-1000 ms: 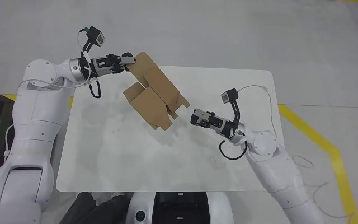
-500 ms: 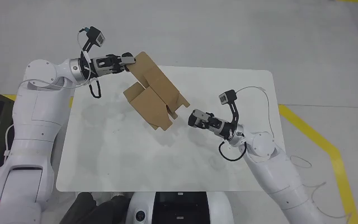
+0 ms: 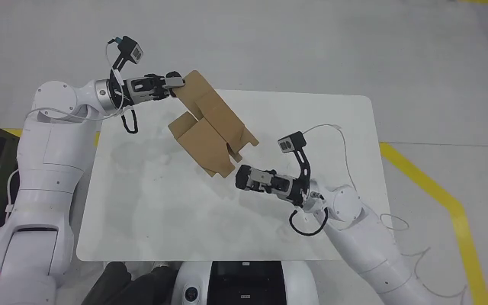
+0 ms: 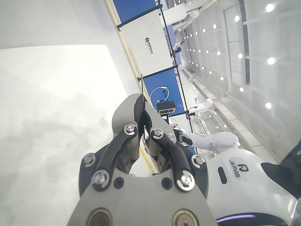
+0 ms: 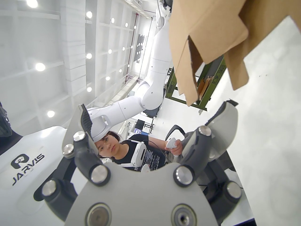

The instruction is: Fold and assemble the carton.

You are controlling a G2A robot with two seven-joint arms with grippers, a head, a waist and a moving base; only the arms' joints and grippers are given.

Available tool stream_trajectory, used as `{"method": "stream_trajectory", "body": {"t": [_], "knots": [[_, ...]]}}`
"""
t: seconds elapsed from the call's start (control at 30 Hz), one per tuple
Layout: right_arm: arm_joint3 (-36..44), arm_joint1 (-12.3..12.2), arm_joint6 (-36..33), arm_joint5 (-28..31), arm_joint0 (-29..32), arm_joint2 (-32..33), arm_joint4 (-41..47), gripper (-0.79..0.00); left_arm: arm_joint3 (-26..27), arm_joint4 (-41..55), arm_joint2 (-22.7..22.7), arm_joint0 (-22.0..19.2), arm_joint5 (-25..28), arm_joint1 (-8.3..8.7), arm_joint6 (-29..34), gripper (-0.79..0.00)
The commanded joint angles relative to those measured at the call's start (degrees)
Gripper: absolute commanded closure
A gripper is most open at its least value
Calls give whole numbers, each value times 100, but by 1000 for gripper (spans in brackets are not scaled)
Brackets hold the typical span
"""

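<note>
The left end effector (image 3: 180, 81) is pinched narrow on the brown corrugated cardboard carton (image 3: 211, 127), gripping the corner of the panel at the carton's 10 o'clock end. In the left wrist view its fingers (image 4: 128, 116) are pressed together on a thin sheet seen edge-on, which stands up past their tips.

The right end effector (image 3: 238, 177) is spread wide and holds nothing. It sits at the carton's 5 o'clock corner, pointing toward 9 o'clock. In the right wrist view its fingers (image 5: 82, 116) stand well apart. The carton's (image 5: 207, 12) loose flaps hang just ahead of them, and the tip of one flap comes about level with the mouth of the gap, with neither finger pressing on it.

The carton is partly opened and tilted. Its long axis runs from 10 o'clock to 4 o'clock across the far half of the white rectangular bench (image 3: 152, 213). One broad panel faces up, a folded side panel lies toward 8 o'clock, and notched flaps sit at the 4 o'clock end. Its shadow falls on the bench toward 6 o'clock. Whether the low end touches the bench cannot be told.
</note>
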State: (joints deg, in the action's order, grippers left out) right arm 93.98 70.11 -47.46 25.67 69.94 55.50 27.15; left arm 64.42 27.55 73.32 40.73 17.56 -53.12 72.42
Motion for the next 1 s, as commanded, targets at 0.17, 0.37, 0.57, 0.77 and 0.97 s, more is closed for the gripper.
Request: {"method": "stream_trajectory", "body": {"t": [0.17, 0.37, 0.57, 0.77, 0.97], "knots": [[-146, 67, 78, 187, -172, -118, 62, -785, 0, 0, 0, 0, 0, 0, 0, 0], [-397, 135, 129, 319, -326, -237, 165, -757, 0, 0, 0, 0, 0, 0, 0, 0], [-461, 177, 41, 465, -384, -312, 237, -665, 0, 0, 0, 0, 0, 0, 0, 0], [-445, 197, 29, 478, -385, -331, 200, -606, 0, 0, 0, 0, 0, 0, 0, 0], [-510, 241, 94, 444, -456, -393, 214, -563, 0, 0, 0, 0, 0, 0, 0, 0]]}}
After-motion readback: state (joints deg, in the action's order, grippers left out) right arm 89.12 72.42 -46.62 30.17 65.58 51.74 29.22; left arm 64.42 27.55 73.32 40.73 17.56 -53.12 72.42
